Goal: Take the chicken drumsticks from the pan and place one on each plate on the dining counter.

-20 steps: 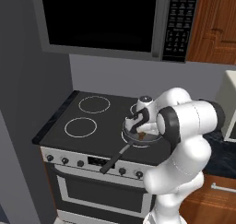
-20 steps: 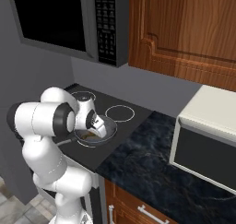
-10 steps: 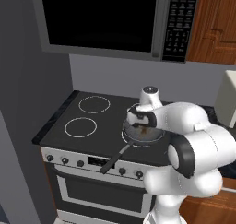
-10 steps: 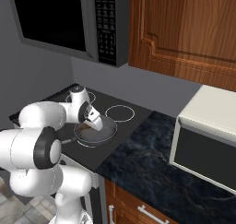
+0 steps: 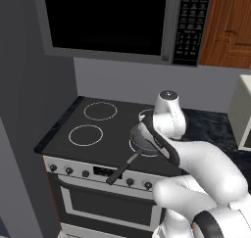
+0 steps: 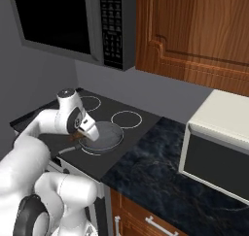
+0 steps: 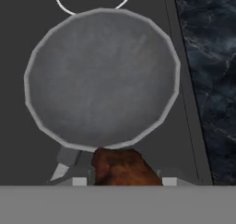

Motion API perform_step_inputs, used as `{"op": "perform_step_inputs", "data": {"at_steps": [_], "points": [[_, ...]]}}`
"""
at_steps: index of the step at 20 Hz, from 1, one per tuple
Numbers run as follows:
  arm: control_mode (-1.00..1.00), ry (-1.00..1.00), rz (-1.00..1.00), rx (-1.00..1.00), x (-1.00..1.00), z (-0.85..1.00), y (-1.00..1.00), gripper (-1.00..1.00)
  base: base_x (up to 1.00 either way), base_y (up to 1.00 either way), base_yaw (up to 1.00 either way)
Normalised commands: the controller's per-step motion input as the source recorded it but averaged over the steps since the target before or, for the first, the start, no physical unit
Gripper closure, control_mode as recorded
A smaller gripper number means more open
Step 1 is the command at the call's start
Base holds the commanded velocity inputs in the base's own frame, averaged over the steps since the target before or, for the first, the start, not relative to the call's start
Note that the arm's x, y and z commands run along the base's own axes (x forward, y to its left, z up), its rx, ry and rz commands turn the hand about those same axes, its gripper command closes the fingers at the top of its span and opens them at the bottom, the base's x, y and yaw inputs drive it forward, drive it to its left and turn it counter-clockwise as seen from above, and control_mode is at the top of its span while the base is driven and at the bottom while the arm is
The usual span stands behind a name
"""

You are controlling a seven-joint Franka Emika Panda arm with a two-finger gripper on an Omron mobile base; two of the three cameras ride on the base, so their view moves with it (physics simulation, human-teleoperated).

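The small round grey metal pan (image 7: 101,75) sits on the near right ring of the black stove top (image 5: 93,129). Its sides are low and its floor is bare and smooth. Its long straight dark handle (image 5: 122,167) points out over the near edge of the stove.

A small orange-brown chicken drumstick (image 7: 122,168) shows in the hand view. It looks lumpy and dark brown, like roasted meat. It sits right between the two finger tips of the gripper (image 7: 120,181), just past the pan's rim. In the right base view a bit of brown (image 6: 76,135) peeks out under the white hand, beside the pan (image 6: 103,136). The gripper is clamped on the drumstick.

To the right of the stove is a black marbled stone surface (image 6: 160,172) with a cream box-shaped oven (image 6: 219,143) on it.
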Motion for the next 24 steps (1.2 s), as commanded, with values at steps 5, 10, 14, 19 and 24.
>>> {"op": "perform_step_inputs", "data": {"at_steps": [5,10,14,19,24], "points": [[-1.00,0.04,-0.05,0.02,-0.75,0.45,0.00,1.00,0.00,0.00,0.00],[-1.00,0.16,-0.02,0.00,-0.56,0.23,0.00,1.00,0.00,0.00,0.00],[-1.00,0.16,0.00,-0.04,-0.15,-0.02,0.00,1.00,0.00,0.00,0.00],[1.00,0.00,0.00,0.00,0.00,0.00,0.00,1.00,-0.03,0.00,0.00],[1.00,0.00,0.00,0.00,0.00,0.00,0.00,1.00,-0.70,-0.04,0.00]]}}
